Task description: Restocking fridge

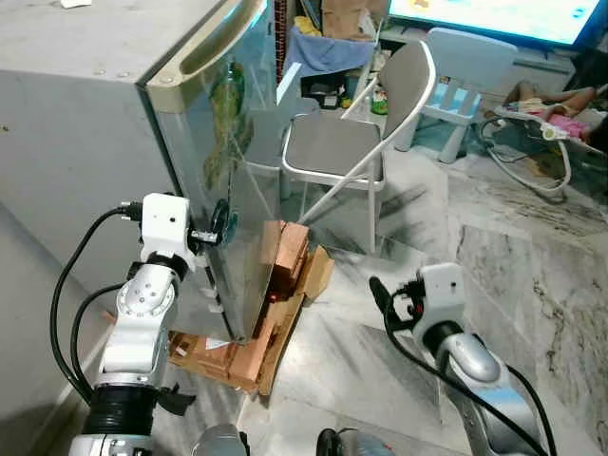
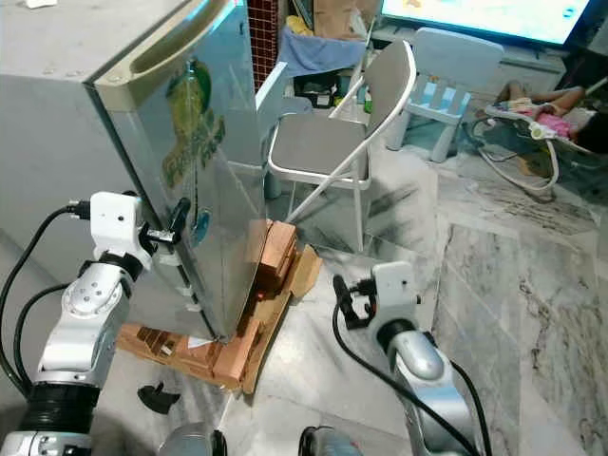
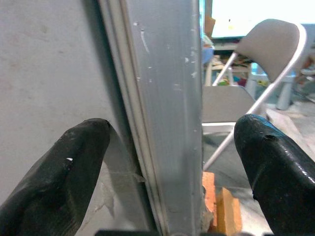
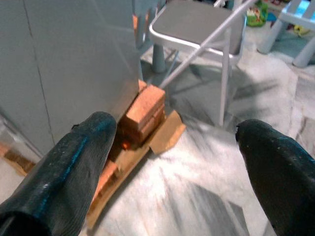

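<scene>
The grey fridge [image 1: 76,123] stands on my left with its silver door [image 1: 228,171] closed. A long handle [image 1: 214,43] runs along the door's top. My left gripper [image 1: 220,228] is open at the door's side edge [image 3: 167,98], about halfway down. One finger [image 3: 74,152] lies beside the fridge body and the other finger [image 3: 270,157] is out in front of the door. My right gripper [image 1: 380,294] is open and holds nothing. It hangs low over the marble floor [image 4: 197,196], to the right of the fridge's base.
The fridge rests on orange bricks [image 1: 285,261] and flattened cardboard [image 1: 318,275]. A grey folding chair [image 1: 332,147] stands close behind the door's front. Farther back are a pale blue child's chair [image 1: 465,66] and a baby bouncer [image 1: 551,123].
</scene>
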Robot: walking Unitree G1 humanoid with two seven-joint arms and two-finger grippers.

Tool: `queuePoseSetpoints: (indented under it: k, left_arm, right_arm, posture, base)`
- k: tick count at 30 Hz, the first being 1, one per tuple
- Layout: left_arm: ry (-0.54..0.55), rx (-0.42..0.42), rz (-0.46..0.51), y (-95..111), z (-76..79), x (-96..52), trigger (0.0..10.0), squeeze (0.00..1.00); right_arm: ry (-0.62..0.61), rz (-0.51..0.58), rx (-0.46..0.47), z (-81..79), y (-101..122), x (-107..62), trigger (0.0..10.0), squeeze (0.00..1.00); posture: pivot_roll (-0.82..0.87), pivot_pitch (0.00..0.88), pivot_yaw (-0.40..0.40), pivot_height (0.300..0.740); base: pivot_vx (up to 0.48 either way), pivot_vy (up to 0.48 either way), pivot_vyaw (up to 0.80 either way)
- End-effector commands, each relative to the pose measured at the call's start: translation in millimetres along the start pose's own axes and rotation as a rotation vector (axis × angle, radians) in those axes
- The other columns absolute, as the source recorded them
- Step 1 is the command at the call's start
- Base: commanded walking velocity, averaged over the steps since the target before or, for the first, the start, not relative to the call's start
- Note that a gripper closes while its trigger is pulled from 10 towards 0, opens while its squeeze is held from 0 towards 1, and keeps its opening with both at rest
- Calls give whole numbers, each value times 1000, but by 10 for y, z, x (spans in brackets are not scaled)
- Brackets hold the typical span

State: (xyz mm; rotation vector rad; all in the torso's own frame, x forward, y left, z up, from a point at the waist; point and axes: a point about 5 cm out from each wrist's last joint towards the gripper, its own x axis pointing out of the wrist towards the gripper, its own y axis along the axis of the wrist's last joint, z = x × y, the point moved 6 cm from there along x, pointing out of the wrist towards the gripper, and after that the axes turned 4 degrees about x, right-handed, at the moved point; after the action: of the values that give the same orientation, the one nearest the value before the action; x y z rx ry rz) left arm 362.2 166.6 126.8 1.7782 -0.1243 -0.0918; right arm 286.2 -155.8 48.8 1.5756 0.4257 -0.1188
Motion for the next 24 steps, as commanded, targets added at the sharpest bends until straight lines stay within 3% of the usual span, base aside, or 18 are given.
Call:
queuePoseSetpoints:
  k: [1, 12, 18, 21, 24]
  left_arm:
    - [-50, -2, 29, 109, 84, 34, 10000, 0]
    - [-148, 8, 22, 87, 263, -20, 10000, 0]
    - [-144, 38, 1, 54, 277, 148, 10000, 0]
    - [-150, 35, 3, 138, 332, 338, 10000, 0]
    - [-189, 13, 44, 326, 494, 491, 10000, 0]
  right_arm:
    - [6, 4, -3, 0, 39, 11, 10000, 0]
    - [33, -34, -8, -83, 52, 26, 10000, 0]
    - [54, -39, -4, -124, 50, 64, 10000, 0]
    - [85, -59, -4, -178, 21, 57, 10000, 0]
    - [108, -100, -4, -204, -40, 25, 10000, 0]
  posture:
    - [86, 53, -12, 740]
    - [104, 65, -21, 740]
    - [105, 65, -18, 740]
    - [101, 61, -17, 740]
    - [97, 56, -18, 740]
  base:
    - [0, 0, 0]
    - [0, 0, 0]
    - [0, 0, 0]
    - [0, 0, 0]
    - [0, 0, 0]
